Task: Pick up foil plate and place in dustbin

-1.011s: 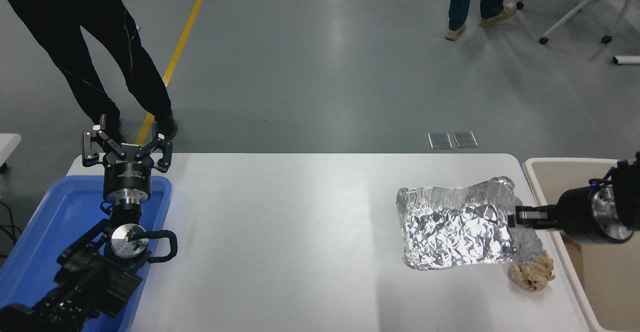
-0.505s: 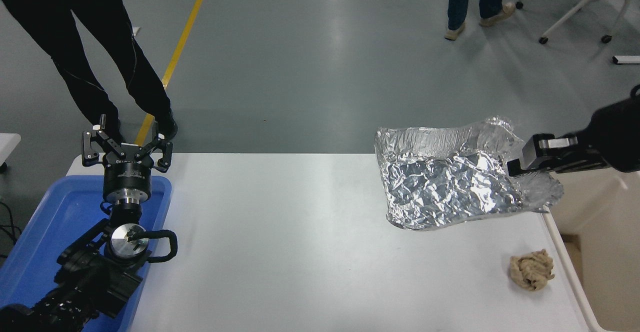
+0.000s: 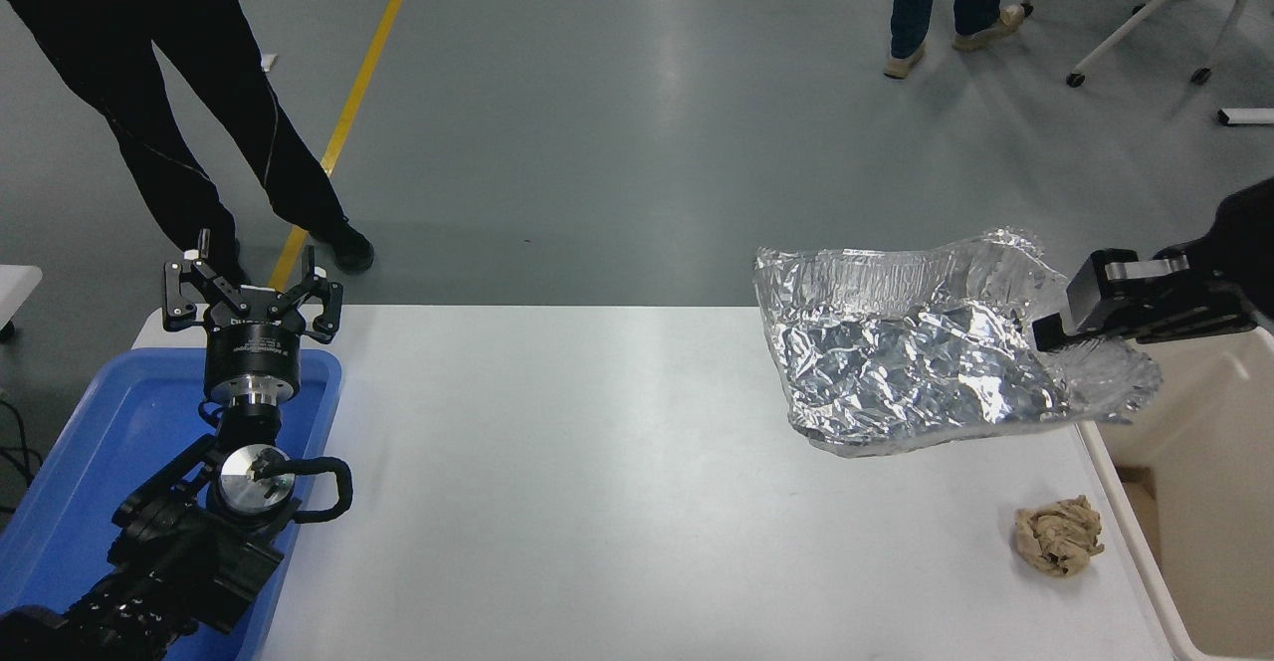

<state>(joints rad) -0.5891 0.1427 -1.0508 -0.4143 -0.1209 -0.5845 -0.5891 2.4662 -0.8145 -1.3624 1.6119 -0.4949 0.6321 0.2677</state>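
Observation:
The foil plate [image 3: 916, 352] is a crinkled silver tray, held in the air above the table's right end. My right gripper [image 3: 1060, 328] comes in from the right edge and is shut on the plate's right rim. The plate's right corner overhangs the left rim of the beige dustbin [image 3: 1194, 502], which stands past the table's right edge. My left gripper [image 3: 254, 293] is open and parked at the lower left, over the blue tray.
A small crumpled brown paper ball [image 3: 1057, 536] lies on the white table [image 3: 597, 462] near its right front. A shallow blue tray [image 3: 90, 442] sits at the left. A person in black stands at the far left; another person and a chair are farther back.
My right gripper lifted the foil plate off the table and carried it up and to the right, toward the dustbin. The paper ball stayed put. The person at the far left shifted a foot.

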